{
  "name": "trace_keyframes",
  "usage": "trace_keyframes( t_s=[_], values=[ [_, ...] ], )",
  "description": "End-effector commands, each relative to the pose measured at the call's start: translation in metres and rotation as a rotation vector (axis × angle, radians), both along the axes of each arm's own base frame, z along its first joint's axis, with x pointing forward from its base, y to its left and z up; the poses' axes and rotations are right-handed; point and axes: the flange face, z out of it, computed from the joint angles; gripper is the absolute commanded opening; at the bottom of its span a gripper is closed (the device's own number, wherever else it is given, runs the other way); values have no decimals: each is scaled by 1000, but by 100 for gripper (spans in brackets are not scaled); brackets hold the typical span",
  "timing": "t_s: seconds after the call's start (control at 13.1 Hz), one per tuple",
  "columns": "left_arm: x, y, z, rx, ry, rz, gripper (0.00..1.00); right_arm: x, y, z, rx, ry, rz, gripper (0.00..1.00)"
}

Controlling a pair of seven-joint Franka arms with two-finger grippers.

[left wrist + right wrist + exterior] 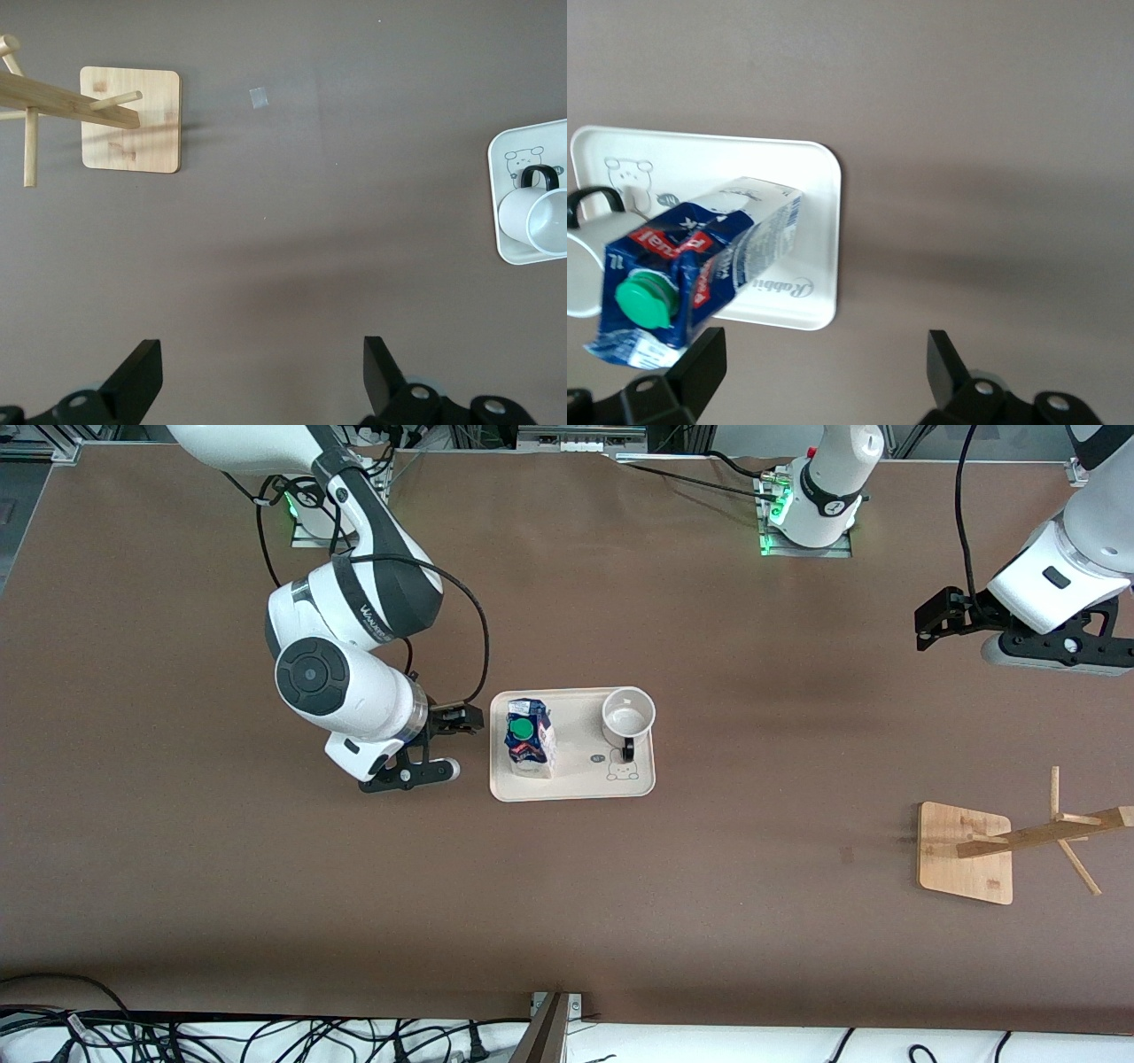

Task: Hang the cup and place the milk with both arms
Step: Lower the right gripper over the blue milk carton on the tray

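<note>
The milk (529, 737) and the cup (628, 716) stand on the tray (574, 784). The right gripper (443, 744), released, hovers just beside the tray; the left gripper (946, 618), also released, waits well apart. The approach is in hand; next, closing around the milk.

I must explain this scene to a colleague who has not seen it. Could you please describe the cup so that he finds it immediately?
Find the cream tray in the middle of the brown table. Two things stand on it; the cup is at the end toward the left arm, beside the blue milk carton. It is the white, round, open-topped one with a black loop handle.
</note>
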Motion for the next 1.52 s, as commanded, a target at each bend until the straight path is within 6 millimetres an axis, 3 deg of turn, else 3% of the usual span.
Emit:
trace_keyframes(
  t_s=[0.0,0.23,0.46,0.61,0.91,1.45],
  values=[
    [1,-3,6,3,7,1,100,-11,30,3,11,-8,-92,100],
    [1,-3,6,3,7,3,100,-20,56,-2,16,-28,-138,100],
    [1,-2,6,3,7,4,100,-47,98,-1,14,-33,-131,100],
    [1,-2,6,3,7,4,100,-55,114,1,28,-53,-154,100],
    [1,-2,6,3,7,3,100,-43,107,-22,20,-63,-135,100],
    [1,-3,6,3,10,3,100,-34,96,-31,24,-64,-103,100]
  ],
)
